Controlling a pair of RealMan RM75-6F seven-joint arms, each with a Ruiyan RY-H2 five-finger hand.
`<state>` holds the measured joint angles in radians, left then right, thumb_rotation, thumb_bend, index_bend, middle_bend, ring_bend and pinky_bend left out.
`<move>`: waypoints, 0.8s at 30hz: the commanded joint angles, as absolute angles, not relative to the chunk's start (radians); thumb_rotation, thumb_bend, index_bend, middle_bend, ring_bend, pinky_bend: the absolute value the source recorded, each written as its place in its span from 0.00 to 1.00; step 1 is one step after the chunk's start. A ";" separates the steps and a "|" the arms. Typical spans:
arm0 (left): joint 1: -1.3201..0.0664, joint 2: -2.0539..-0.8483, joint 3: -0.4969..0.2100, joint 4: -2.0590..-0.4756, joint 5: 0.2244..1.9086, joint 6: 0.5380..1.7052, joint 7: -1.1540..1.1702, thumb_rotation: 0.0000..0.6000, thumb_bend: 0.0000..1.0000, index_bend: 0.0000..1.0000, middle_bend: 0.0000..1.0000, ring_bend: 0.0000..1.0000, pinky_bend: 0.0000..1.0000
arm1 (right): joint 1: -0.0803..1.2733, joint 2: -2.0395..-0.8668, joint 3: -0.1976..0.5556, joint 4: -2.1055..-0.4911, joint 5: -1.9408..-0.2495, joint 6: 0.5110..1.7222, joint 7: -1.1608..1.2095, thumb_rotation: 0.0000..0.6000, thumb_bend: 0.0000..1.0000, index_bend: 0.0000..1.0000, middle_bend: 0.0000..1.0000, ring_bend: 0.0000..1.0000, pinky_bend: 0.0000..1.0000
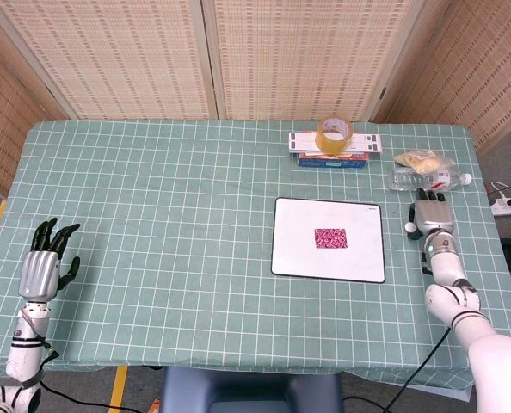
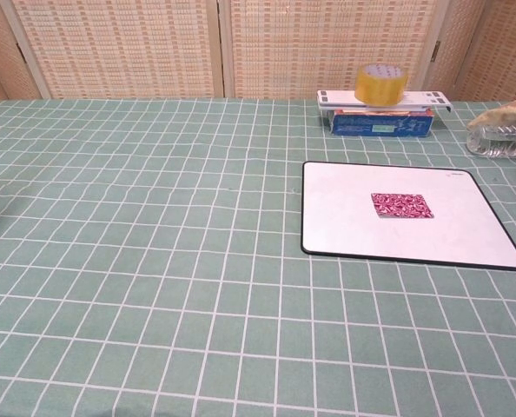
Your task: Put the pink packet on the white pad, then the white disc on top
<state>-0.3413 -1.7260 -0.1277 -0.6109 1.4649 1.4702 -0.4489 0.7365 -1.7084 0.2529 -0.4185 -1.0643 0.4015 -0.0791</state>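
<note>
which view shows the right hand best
The head view: the whole right hand shows, lying on the table right of the white pad. The chest view catches only a dark sliver at its right edge.
</note>
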 commanded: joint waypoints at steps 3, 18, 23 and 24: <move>-0.341 -1.724 -0.129 -0.613 1.466 1.476 -0.453 1.00 0.39 0.17 0.22 0.00 0.00 | 0.727 -1.650 0.264 -0.548 -1.071 0.463 -0.081 1.00 0.26 0.55 0.00 0.00 0.00; -0.338 -1.715 -0.138 -0.616 1.457 1.477 -0.479 1.00 0.39 0.17 0.22 0.00 0.00 | 0.762 -1.537 0.272 -1.019 -0.921 0.615 -0.308 1.00 0.30 0.54 0.00 0.00 0.00; -0.338 -1.714 -0.139 -0.615 1.452 1.467 -0.486 1.00 0.39 0.17 0.22 0.00 0.00 | 0.798 -1.558 0.250 -1.069 -0.832 0.633 -0.398 1.00 0.29 0.54 0.00 0.00 0.00; -0.338 -1.714 -0.139 -0.614 1.452 1.464 -0.484 1.00 0.39 0.17 0.22 0.00 0.00 | 0.804 -1.564 0.246 -1.073 -0.818 0.636 -0.410 1.00 0.29 0.54 0.00 0.00 0.00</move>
